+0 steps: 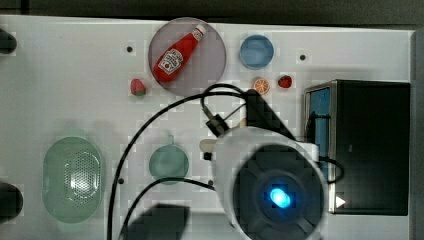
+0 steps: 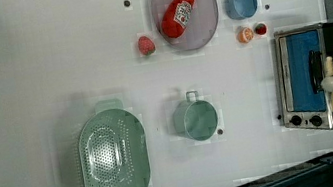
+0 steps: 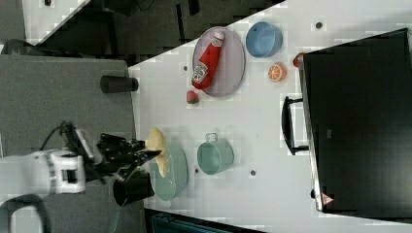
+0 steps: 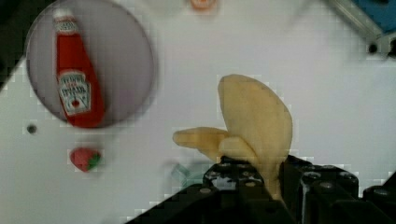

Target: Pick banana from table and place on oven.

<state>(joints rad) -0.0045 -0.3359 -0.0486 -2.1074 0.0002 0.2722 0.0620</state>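
The fingers point(image 4: 268, 179) are clenched on the banana point(image 4: 254, 121), pinching it near its lower end with peel flaps splaying above. In the right view it hangs clear of the counter point(image 3: 262, 121), only visually in line with the colander point(image 3: 175, 182) and well apart from the oven point(image 3: 359, 121). It looks light and probably softish, though the texture is hard to judge; a moderate squeeze low on the body, not on the loose flaps, should keep it from slipping or twisting.
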